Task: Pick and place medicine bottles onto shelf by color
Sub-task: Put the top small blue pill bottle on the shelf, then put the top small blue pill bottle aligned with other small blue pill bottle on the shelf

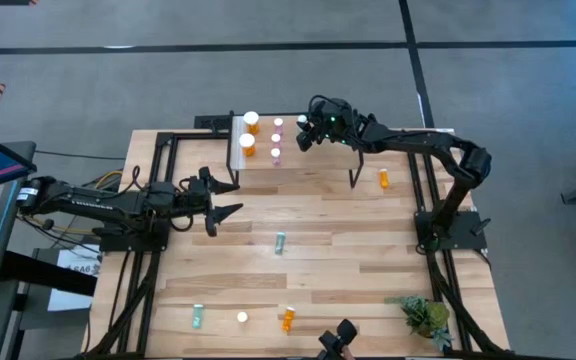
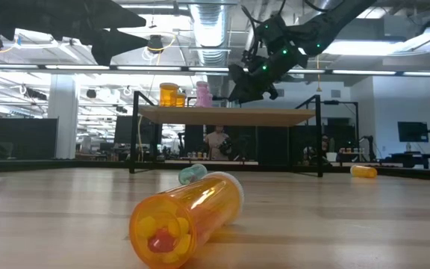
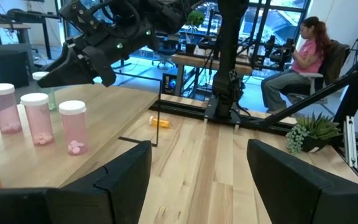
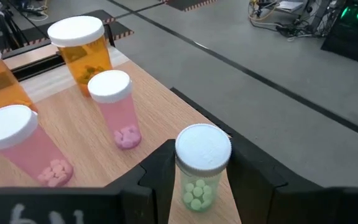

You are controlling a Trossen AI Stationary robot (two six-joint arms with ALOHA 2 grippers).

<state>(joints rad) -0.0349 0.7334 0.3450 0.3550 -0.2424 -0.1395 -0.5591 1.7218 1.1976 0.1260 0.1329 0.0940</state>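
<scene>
The small white-capped green pill bottle point(image 4: 199, 174) is held upright between the right gripper point(image 4: 197, 186) fingers over the raised light-wood shelf point(image 4: 92, 124); it should be released gently beside 3 pink bottles point(image 4: 118, 109). The left gripper point(image 1: 223, 200) waits with fingers apart.

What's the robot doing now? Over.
Right gripper over the shelf, fingers around a green bottle beside three pink bottles. Left gripper open, waiting over the table. Nothing blocking.

light: bright, even; ceiling strips point(image 2: 200, 69) glow in the low view
glare: windows point(image 3: 272, 25) upper right, left wrist view
blur: orange bottle point(image 2: 187, 218) near lens, soft
</scene>
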